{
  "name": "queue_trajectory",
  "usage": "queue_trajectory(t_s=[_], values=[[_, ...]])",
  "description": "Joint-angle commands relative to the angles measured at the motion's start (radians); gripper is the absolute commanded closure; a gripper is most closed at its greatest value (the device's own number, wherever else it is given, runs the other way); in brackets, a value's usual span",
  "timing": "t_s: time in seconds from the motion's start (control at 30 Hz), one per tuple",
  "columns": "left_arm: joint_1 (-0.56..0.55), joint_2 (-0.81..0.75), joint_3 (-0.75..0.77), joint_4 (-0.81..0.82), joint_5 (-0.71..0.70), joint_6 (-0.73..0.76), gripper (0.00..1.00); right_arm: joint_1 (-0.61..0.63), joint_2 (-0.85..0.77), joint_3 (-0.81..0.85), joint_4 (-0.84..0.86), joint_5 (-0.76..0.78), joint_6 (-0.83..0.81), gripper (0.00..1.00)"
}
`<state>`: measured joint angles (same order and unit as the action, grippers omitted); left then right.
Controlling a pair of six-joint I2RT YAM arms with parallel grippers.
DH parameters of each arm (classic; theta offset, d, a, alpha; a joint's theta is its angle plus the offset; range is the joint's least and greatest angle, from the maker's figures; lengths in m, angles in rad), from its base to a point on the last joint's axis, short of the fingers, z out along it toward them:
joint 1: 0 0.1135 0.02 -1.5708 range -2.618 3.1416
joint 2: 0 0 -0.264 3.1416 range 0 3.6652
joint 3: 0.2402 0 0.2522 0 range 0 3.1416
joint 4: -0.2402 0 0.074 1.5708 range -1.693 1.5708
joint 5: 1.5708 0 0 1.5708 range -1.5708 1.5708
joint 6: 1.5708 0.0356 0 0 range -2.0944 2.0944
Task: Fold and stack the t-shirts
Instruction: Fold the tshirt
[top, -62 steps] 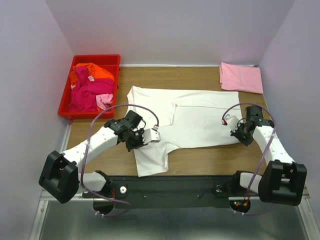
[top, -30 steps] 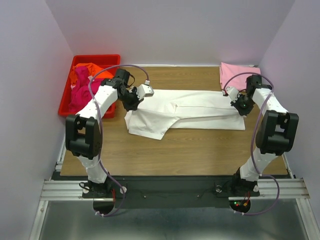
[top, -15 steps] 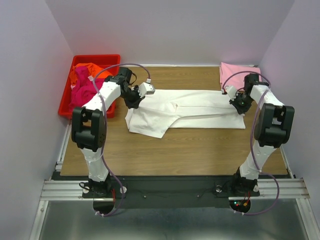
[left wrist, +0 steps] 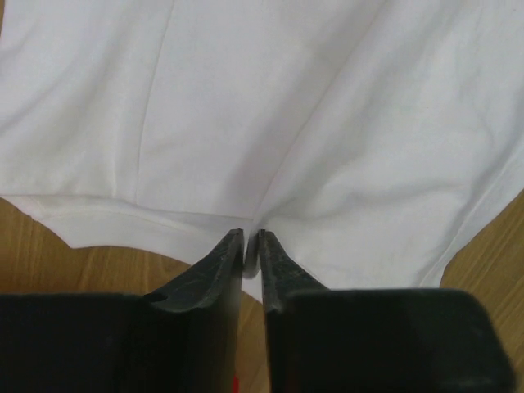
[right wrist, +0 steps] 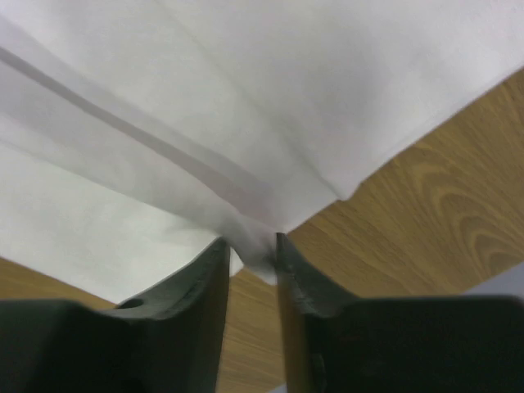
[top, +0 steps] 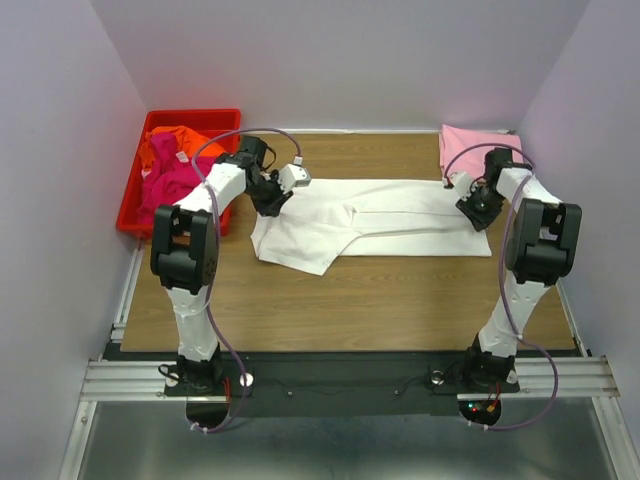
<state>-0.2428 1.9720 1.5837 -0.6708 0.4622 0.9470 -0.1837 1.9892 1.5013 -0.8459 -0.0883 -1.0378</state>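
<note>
The white t-shirt (top: 385,215) lies on the wooden table (top: 350,290), folded in half into a long band, with a sleeve sticking out at the lower left. Midway along the band's left end my left gripper (top: 273,206) pinches the shirt's edge (left wrist: 286,98) between nearly closed tips (left wrist: 251,237). Midway along the right end, my right gripper (top: 479,217) has a bunched fold of the same shirt (right wrist: 205,82) between slightly parted tips (right wrist: 250,244). A pale pink t-shirt (top: 475,150) lies folded at the back right.
A red plastic bin (top: 190,117) at the back left holds crumpled orange (top: 170,145) and magenta (top: 175,185) t-shirts. Both arms reach far forward across the table. Purple walls close in the sides and back.
Two seconds ago the shirt lay spread wide; both grippers have carried its near half over toward the far edge. Over the last second the arms have barely shifted.
</note>
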Motion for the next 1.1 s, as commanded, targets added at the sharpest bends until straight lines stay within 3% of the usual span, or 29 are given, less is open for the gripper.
queue_trajectory(t_s=[0.0,0.07,0.17,0.4,0.67,0.83,0.97,1.07], values=[[0.029,0.004,0.028,0.059,-0.002,-0.060,0.71,-0.010,0.022,0.075,0.042,0.010,0.088,0.62],[0.055,0.001,0.062,0.056,0.013,-0.103,0.64,-0.013,0.010,0.108,0.044,0.006,0.137,0.49],[0.080,-0.031,0.065,0.043,0.044,-0.145,0.56,-0.019,-0.030,0.129,0.042,-0.024,0.212,0.43],[0.115,-0.127,-0.098,0.085,0.078,-0.231,0.56,-0.028,-0.089,0.031,0.002,-0.085,0.332,0.44],[0.114,-0.133,-0.229,0.187,0.110,-0.313,0.57,-0.048,-0.018,-0.036,-0.001,-0.128,0.433,0.44],[0.114,-0.110,-0.296,0.211,0.093,-0.315,0.66,-0.048,0.026,-0.064,0.004,-0.108,0.436,0.50],[0.109,-0.114,-0.370,0.208,0.073,-0.289,0.83,-0.048,0.045,-0.096,0.022,-0.070,0.429,0.60],[0.100,-0.147,-0.441,0.194,0.061,-0.261,0.91,-0.048,0.042,-0.137,0.031,-0.032,0.414,0.74]])
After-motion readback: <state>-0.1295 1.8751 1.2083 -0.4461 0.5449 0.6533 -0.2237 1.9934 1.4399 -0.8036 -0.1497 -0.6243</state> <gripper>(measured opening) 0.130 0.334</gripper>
